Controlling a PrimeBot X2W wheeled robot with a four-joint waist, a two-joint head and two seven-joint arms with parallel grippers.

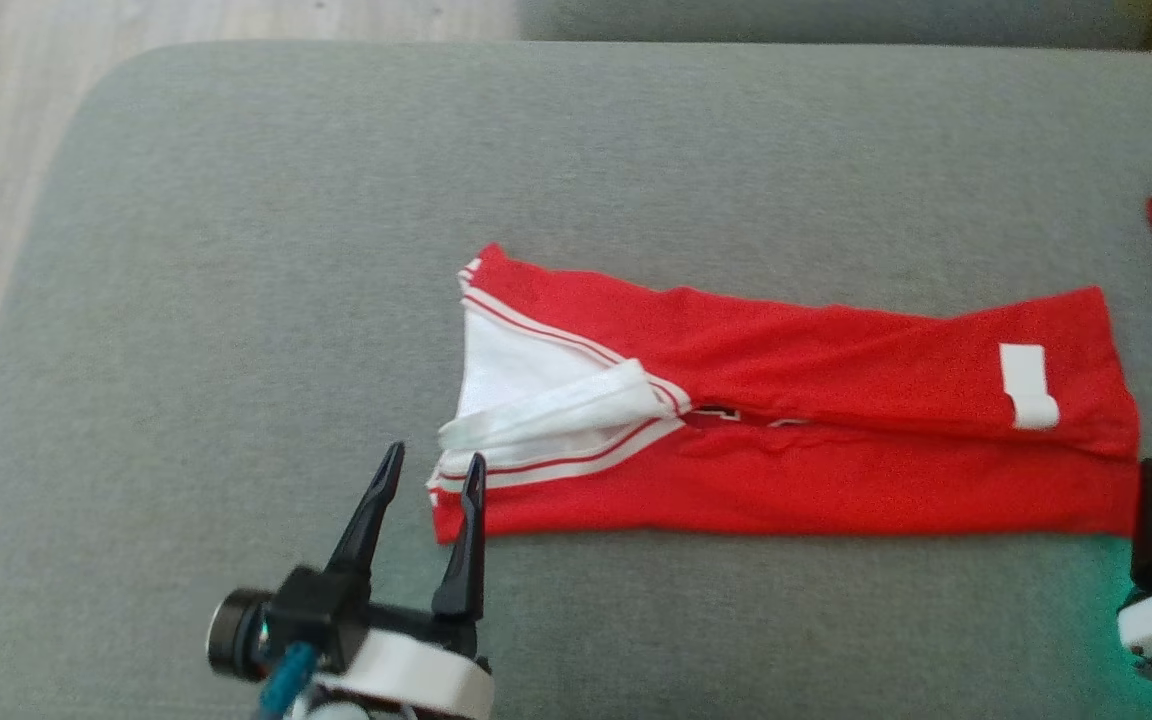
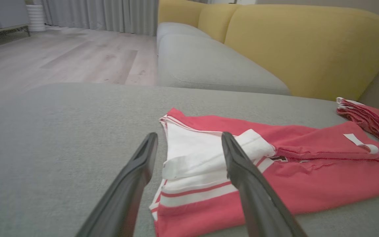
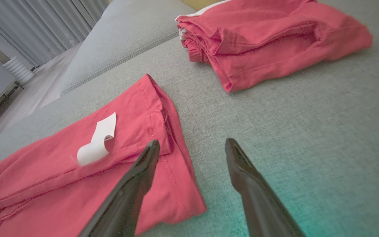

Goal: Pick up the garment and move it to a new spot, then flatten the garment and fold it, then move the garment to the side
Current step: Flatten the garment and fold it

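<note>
A red garment [image 1: 786, 420] lies folded lengthwise into a long band across the middle of a grey sofa cushion [image 1: 236, 250], its white-striped trim [image 1: 556, 465] at the robot's left end and a white tag [image 1: 1026, 385] curling near the right end. The left gripper [image 1: 436, 455] hovers just beside the striped end with its fingers [image 2: 137, 171] spread apart and holding nothing. The right gripper [image 3: 192, 142] sits at the opposite hem, fingers likewise released and empty, one tip over the cloth's edge and the other over bare cushion. A second red garment [image 3: 275, 39], already bundled, rests apart at the far right. The fabric looks thin, light and limp, a knit likely to sag and slide out of its fold if lifted at a single point, with no risk of breakage. Judging by the layout, the safest hold is a pinch through all layers at both short ends, near the front corners, so the band hangs taut and the fold holds shut through the next fold or the move aside
</note>
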